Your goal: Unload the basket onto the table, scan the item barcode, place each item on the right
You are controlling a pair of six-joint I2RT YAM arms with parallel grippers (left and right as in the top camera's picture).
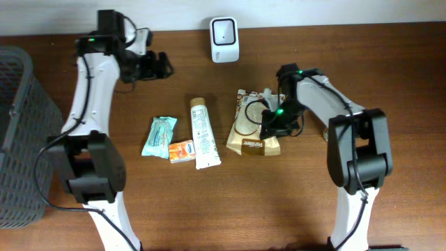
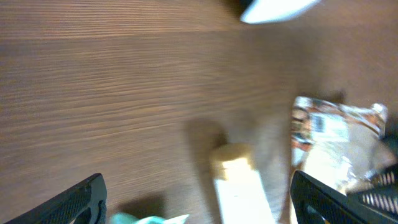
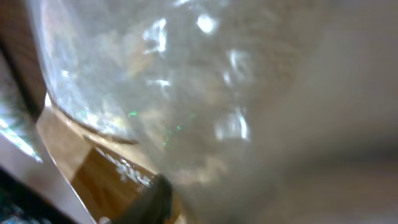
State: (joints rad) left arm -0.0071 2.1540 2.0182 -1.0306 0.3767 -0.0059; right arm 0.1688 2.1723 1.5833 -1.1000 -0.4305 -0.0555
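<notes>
A snack bag point(image 1: 252, 132) of clear film with a brown label lies right of centre on the table. My right gripper point(image 1: 273, 124) sits low on its right edge. In the right wrist view the clear film of the snack bag point(image 3: 186, 93) fills the frame and one dark finger point(image 3: 149, 200) presses against it. The white barcode scanner point(image 1: 224, 38) stands at the back edge. My left gripper point(image 1: 162, 66) hovers open at the back left, holding nothing; its fingers point(image 2: 78, 200) stand wide apart above the table.
A white toothpaste tube point(image 1: 204, 132), a teal packet point(image 1: 159, 136) and a small orange packet point(image 1: 182, 151) lie left of the bag. A dark mesh basket point(image 1: 17, 132) stands at the left edge. The tube point(image 2: 239, 186) and the bag point(image 2: 333, 143) show blurred under the left gripper.
</notes>
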